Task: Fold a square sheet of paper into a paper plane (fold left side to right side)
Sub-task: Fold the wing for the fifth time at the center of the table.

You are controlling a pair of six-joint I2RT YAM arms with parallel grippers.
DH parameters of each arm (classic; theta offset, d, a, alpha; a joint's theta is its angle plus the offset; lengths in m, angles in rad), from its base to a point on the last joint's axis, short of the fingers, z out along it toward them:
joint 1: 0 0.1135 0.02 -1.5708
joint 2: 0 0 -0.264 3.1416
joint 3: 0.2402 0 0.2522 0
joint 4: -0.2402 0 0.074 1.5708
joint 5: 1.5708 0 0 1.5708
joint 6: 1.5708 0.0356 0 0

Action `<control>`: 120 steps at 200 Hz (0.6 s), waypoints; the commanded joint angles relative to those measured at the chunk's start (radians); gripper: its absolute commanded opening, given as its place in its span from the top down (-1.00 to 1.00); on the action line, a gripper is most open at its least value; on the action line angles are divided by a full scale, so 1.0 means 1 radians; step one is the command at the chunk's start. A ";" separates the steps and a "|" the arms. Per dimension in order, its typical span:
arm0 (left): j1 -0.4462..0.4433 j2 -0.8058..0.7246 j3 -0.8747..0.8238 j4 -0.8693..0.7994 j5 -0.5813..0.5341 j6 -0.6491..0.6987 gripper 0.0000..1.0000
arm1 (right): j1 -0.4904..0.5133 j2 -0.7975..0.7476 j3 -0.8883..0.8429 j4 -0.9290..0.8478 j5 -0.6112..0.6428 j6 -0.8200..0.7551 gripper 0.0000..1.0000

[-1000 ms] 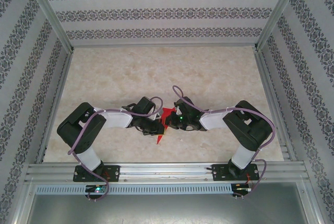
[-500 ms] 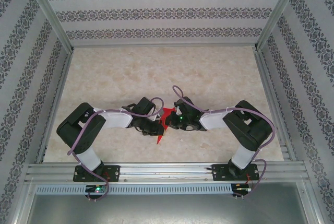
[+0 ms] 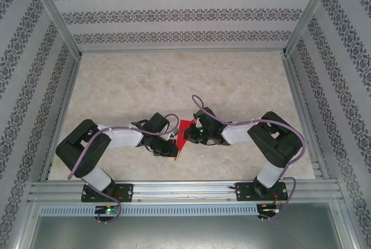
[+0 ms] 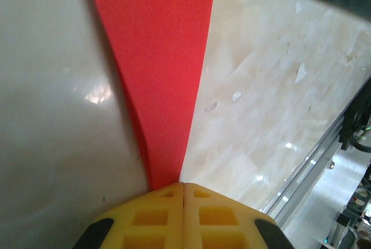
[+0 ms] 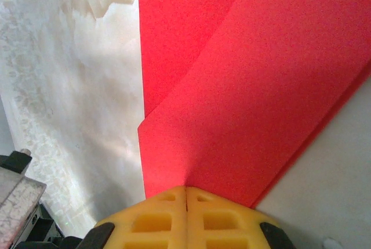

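The square sheet of paper is folded into a narrow red dart, the paper plane, held between the two grippers near the table's front middle. Its pointed end faces the near edge and its wide end faces away. My left gripper is shut on the pointed end; in the left wrist view the red tip runs straight into the closed yellow jaws. My right gripper is shut on the wide part, where layered red flaps meet its closed jaws.
The marble-patterned table stretches away behind the arms. An aluminium rail runs along the near edge, seen also as the rail in the left wrist view. Patterned walls and metal posts enclose the back and sides.
The left arm has swung lower and to the left, and its gripper has slid toward the near edge along the paper. The paper looks narrower. The right arm has barely moved.
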 commanded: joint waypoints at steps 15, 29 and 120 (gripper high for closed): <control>-0.024 -0.038 -0.060 -0.042 0.007 -0.016 1.00 | 0.007 0.140 -0.041 -0.150 0.150 -0.034 1.00; -0.026 -0.046 -0.077 -0.041 0.003 -0.021 1.00 | 0.006 0.140 -0.040 -0.151 0.149 -0.034 1.00; -0.027 -0.153 -0.113 -0.075 -0.023 -0.021 1.00 | 0.010 0.130 -0.034 -0.155 0.148 -0.034 1.00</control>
